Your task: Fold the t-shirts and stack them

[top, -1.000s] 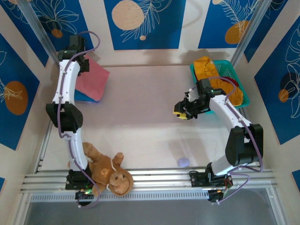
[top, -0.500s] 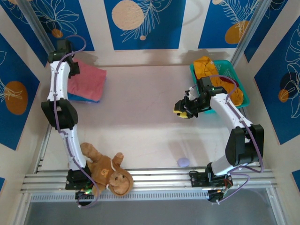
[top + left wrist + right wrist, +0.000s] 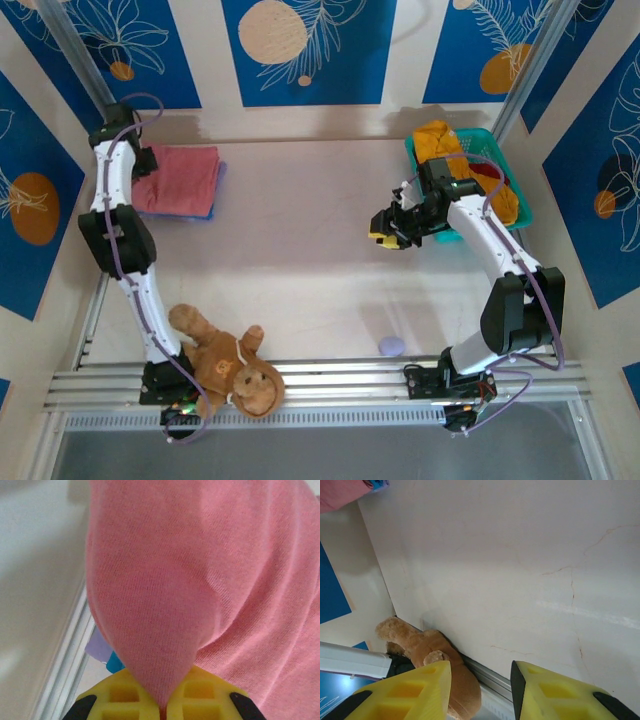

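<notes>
Blue-and-cream patterned walls enclose a pale desk (image 3: 300, 230). At its far left the salmon-pink t-shirt (image 3: 180, 180) lies folded on the blue t-shirt (image 3: 205, 214), whose edge peeks out. The left fingers (image 3: 162, 706) are pressed together on a pinch of pink cloth. The right fingers (image 3: 480, 685) hang spread and empty above the desk, near the teal basket (image 3: 478, 134) holding the mustard-yellow t-shirt (image 3: 437, 143) and the dark red t-shirt (image 3: 487, 172). A plush monkey (image 3: 225, 365) lies at the near left edge.

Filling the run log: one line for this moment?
left gripper shut on salmon-pink cloth t-shirt | right gripper open, empty, over pale table
</notes>
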`<action>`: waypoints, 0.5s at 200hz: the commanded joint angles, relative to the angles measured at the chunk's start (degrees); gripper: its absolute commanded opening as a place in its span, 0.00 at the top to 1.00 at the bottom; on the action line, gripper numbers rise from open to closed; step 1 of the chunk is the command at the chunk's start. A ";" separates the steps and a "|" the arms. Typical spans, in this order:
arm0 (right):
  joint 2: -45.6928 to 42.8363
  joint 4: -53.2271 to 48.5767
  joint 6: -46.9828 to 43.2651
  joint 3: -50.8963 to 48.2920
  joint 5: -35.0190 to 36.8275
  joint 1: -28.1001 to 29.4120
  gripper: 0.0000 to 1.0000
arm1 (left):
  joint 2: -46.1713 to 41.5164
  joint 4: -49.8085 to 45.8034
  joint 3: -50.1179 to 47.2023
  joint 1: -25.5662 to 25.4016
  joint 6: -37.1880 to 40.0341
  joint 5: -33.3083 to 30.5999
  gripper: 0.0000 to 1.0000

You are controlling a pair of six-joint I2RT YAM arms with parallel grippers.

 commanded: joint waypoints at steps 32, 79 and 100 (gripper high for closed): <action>-0.19 -3.05 -0.48 3.78 0.48 0.53 0.61 | 2.15 3.43 -1.25 1.52 -1.89 5.53 0.76; -1.23 -3.58 -0.83 3.55 1.26 0.22 0.56 | 1.71 3.08 1.37 1.47 0.07 2.05 0.41; -1.88 -3.75 -0.39 3.32 1.83 -0.36 0.36 | 1.48 0.70 3.86 1.47 0.38 -4.11 0.14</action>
